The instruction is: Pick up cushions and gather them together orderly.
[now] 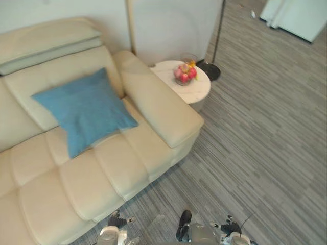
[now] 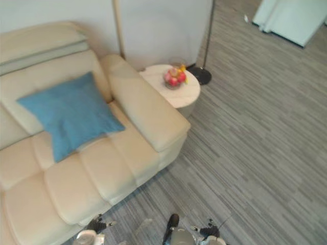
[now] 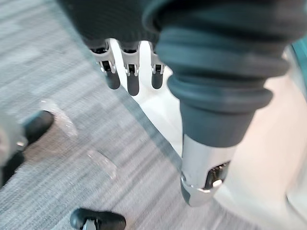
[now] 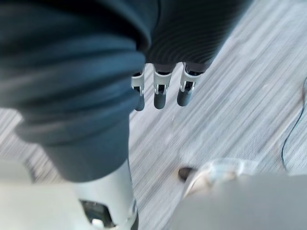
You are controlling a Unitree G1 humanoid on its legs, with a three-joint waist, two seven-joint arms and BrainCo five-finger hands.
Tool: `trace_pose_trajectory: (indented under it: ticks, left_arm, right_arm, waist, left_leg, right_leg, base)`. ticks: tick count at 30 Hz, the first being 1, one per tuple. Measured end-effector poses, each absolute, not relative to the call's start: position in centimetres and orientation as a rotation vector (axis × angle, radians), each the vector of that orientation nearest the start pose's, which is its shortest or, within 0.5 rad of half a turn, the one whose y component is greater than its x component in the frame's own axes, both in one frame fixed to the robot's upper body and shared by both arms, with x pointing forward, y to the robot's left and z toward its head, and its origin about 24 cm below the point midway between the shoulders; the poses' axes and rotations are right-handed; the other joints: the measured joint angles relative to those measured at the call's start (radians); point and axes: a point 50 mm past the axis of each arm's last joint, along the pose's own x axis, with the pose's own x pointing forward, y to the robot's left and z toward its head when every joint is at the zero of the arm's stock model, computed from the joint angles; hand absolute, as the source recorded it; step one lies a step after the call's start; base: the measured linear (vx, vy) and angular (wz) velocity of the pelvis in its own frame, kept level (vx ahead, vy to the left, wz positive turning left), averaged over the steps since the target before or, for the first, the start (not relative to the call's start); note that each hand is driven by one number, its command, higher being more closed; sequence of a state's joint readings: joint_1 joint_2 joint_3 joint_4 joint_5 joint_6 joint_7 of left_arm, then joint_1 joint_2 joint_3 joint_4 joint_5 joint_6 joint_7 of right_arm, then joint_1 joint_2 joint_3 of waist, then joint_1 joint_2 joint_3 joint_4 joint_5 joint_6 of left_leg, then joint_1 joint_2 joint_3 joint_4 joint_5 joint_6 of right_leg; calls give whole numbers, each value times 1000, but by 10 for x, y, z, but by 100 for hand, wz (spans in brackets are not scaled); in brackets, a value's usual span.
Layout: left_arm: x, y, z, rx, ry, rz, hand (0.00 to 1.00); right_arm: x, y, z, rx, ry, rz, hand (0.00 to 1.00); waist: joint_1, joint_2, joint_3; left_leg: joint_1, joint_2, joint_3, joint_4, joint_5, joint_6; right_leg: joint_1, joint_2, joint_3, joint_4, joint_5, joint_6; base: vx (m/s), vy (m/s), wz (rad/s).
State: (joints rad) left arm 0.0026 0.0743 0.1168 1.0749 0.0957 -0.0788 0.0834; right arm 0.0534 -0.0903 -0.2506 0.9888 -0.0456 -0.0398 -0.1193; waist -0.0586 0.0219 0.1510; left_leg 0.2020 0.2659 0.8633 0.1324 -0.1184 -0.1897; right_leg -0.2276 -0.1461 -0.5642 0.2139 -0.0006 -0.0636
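Left hand (image 3: 132,79) and right hand (image 4: 160,93) hang loose-fingered, holding nothing, above the floor (image 1: 255,153); blue cushion (image 1: 84,109) rests on the sofa (image 1: 102,173) at ten o'clock.

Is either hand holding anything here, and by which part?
Nothing is held. The left hand and right hand hang with relaxed fingers; the square blue fabric cushion lies untouched on the cream padded sofa.

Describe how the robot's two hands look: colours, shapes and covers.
The left hand has a dark ribbed cover over its back and wrist, and silver fingers that end in rounded dark tips. Its thumb, set apart from them, wears a dark ribbed sleeve and ends in a silver piece. The right hand looks the same: dark ribbed cover, silver fingers, dark tips.
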Motion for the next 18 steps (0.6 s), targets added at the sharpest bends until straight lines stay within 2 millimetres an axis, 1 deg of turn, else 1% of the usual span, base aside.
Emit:
trace_pose_trajectory:
  ticks: [1,2,3,4,5,6,7,8,9,10,11,13,15,16,17,18]
  left_arm:
    - [126,193,-153,127,997,162,0]
    - [124,191,-154,118,1003,165,0]
    - [121,190,-155,100,1010,179,0]
    - [116,189,-157,81,1026,192,0]
    - [108,191,-158,36,1037,243,0]
    - [106,191,-159,13,1035,263,0]
    - [107,191,-158,2,1028,274,0]
    - [110,191,-157,-12,1012,283,0]
    - [112,191,-156,-24,1001,289,0]
    - [113,190,-155,-32,996,290,0]
    - [113,189,-155,-32,995,288,0]
    - [120,189,-152,-35,961,289,0]
    - [120,189,-151,-39,951,294,0]
    - [120,188,-152,-44,952,297,0]
    - [118,186,-153,-56,958,304,0]
    - [115,189,-153,-66,967,326,0]
  right_arm:
    - [116,-227,-147,-68,990,-379,0]
    - [112,-230,-148,-76,1006,-383,0]
    - [110,-230,-149,-78,1012,-379,0]
    - [108,-228,-150,-78,1019,-376,0]
    - [105,-224,-152,-71,1028,-368,0]
    - [105,-224,-151,-72,1023,-367,0]
    - [108,-223,-151,-69,1019,-367,0]
    - [109,-222,-151,-63,1017,-364,0]
    - [109,-221,-151,-61,1018,-364,0]
    - [108,-221,-151,-59,1020,-366,0]
    - [109,-221,-151,-57,1018,-367,0]
    - [111,-219,-150,-52,1012,-368,0]
    - [113,-218,-150,-54,1009,-366,0]
    - [112,-218,-150,-60,1009,-366,0]
    - [112,-220,-150,-63,1006,-370,0]
    - [112,-218,-150,-61,1009,-370,0]
  waist:
    - [-11,12,8]
    - [-11,13,10]
    - [-7,13,13]
    - [-7,12,14]
    - [-6,1,18]
    - [8,-2,19]
    - [11,-3,20]
    - [21,-6,23]
    - [33,-8,24]
    - [40,-8,24]
    - [44,-7,23]
    - [62,-7,23]
    - [67,-6,23]
    - [69,-1,20]
    - [69,13,14]
    - [69,21,12]
  left_leg:
    - [-1,18,4,33,3,-4]
    - [-17,69,1,154,8,0]
    - [-36,133,-13,300,30,33]
    - [-50,175,-41,398,64,92]
    - [-92,214,-148,537,109,200]
    - [-134,186,-271,600,32,186]
    - [-166,141,-360,619,-35,169]
    - [-204,56,-473,612,-103,159]
    - [-229,-1,-542,591,-141,158]
    - [-261,-59,-608,541,-163,141]
    - [-277,-91,-647,499,-171,130]
    - [-361,-163,-779,381,-176,120]
    - [-393,-200,-869,317,-162,107]
    - [-399,-212,-929,265,-133,119]
    - [-389,-195,-946,227,-102,129]
    - [-363,-175,-901,240,-59,114]
  right_leg:
    - [-1,12,18,7,-21,9]
    - [5,34,40,5,-38,3]
    - [27,58,61,-6,-47,-9]
    - [52,79,83,-17,-52,-16]
    - [95,105,149,-42,-59,-40]
    - [113,124,201,-44,-70,-59]
    - [127,136,248,-47,-77,-65]
    - [150,155,315,-59,-82,-65]
    - [172,170,369,-69,-81,-65]
    - [195,187,423,-81,-81,-62]
    - [197,195,448,-83,-80,-57]
    - [209,235,583,-81,-93,-49]
    - [216,251,659,-74,-101,-44]
    - [218,265,708,-55,-117,-32]
    - [216,287,743,-25,-140,-24]
    - [216,306,797,30,-176,-3]
  base:
    - [67,-144,-52]
    - [104,-226,-71]
    - [153,-301,-84]
    - [199,-290,-96]
    - [177,-189,-117]
    - [199,-107,-138]
    - [210,-46,-163]
    - [271,-40,-172]
    - [268,-8,-196]
    - [175,4,-163]
    - [185,49,-169]
    - [211,96,-174]
    - [186,119,-158]
    - [265,199,-168]
    - [345,272,-177]
    - [356,287,-160]
